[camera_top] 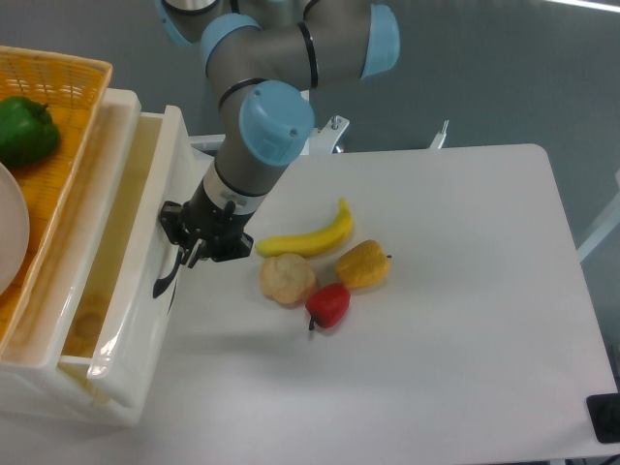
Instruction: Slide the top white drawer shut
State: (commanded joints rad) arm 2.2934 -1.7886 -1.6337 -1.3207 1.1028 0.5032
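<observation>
Pressing up against the front of the top white drawer, the gripper sits right at the black handle, fingers pointing down and left; honestly can't tell whether the jaws are clamped on the handle or just pushing beside it, the dark parts blur together; the drawer itself is on the left side of the scene, sticking out only a bit from its white cabinet, with a narrow strip of cream inside visible and a pale ring-shaped thing barely showing at the near end; on top of the cabinet at far left there's an orange basket with a green pepper in it and the edge of a white plate; the arm comes in from the far side, grey tubes with light blue caps; out on the white table, just right of the gripper, a banana lies near a beige round bun-looking thing, a yellow pepper and a red pepper, all bunched close together; a small black object peeks in at the near right corner.
</observation>
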